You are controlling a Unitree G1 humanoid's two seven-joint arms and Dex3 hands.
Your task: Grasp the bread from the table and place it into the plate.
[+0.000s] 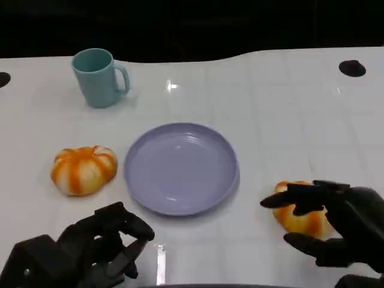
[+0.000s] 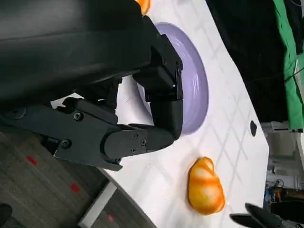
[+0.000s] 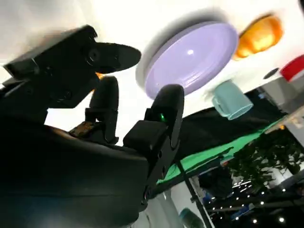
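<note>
Two orange-and-white bread rolls lie on the white table. One bread roll (image 1: 84, 170) sits left of the purple plate (image 1: 180, 171), untouched. The other bread roll (image 1: 298, 217) (image 2: 205, 192) lies right of the plate, by the front edge. My right hand (image 1: 339, 231) reaches around it, fingers spread above and in front of it, and part of the roll is hidden behind them; I see no grip. My left hand (image 1: 90, 252) (image 2: 142, 109) hovers near the front edge, below the plate, fingers loosely bent and holding nothing. The plate (image 2: 194, 90) (image 3: 194, 57) has nothing on it.
A teal mug (image 1: 99, 78) (image 3: 230, 99) stands at the back left, handle to the right. Small black spots (image 1: 352, 68) mark the table at the far right and far left. The table's front edge runs just below both hands.
</note>
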